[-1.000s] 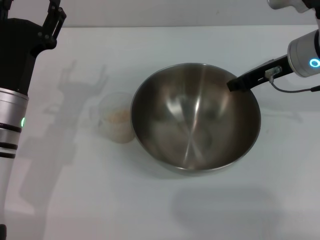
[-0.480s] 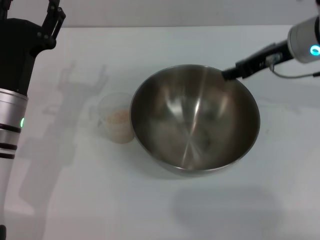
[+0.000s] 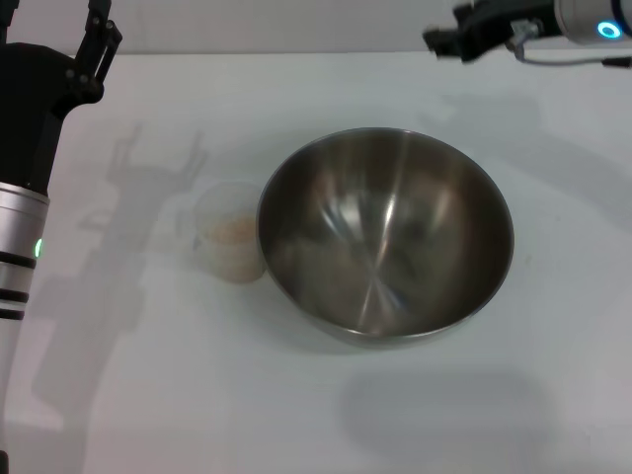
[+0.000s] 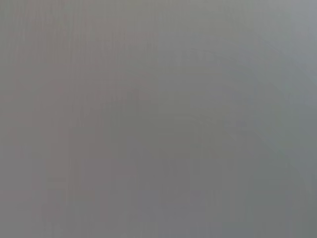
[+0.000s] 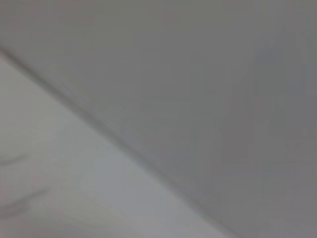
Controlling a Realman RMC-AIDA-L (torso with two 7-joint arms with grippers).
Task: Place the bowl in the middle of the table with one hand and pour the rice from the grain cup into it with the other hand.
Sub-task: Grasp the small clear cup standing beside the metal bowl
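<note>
Two grippers are in the head view, and neither holds anything. The right gripper (image 3: 439, 41) sits at the far right edge of the bench (image 3: 553, 395), well apart from the bowl (image 3: 385, 232); whether its fingers are open or closed cannot be told. The left gripper (image 3: 99, 39) is raised at the far left, and its fingers are spread wide open. The left wrist view shows only plain grey surface, the right one also a slanting edge and faint shadows; they add nothing.

The bowl stands upright on the bench, nearer to the robot than the right fingers and to their left, roughly central. It looks empty. The cup (image 3: 229, 232) stands upright just beside the bowl's rim, whether touching cannot be told, nearer to the robot than the left fingers and to their right. The rice (image 3: 230, 229) lies as a pale layer inside the cup.

Judgement: the placing of the bowl appears done, and the pouring step is not yet begun. The next move calls for the left gripper to descend to the cup, close on its wall or handle, lift it above the bowl's rim and tip it. Risk: the cup sits close against the bowl, leaving little room for the fingers on that side.
</note>
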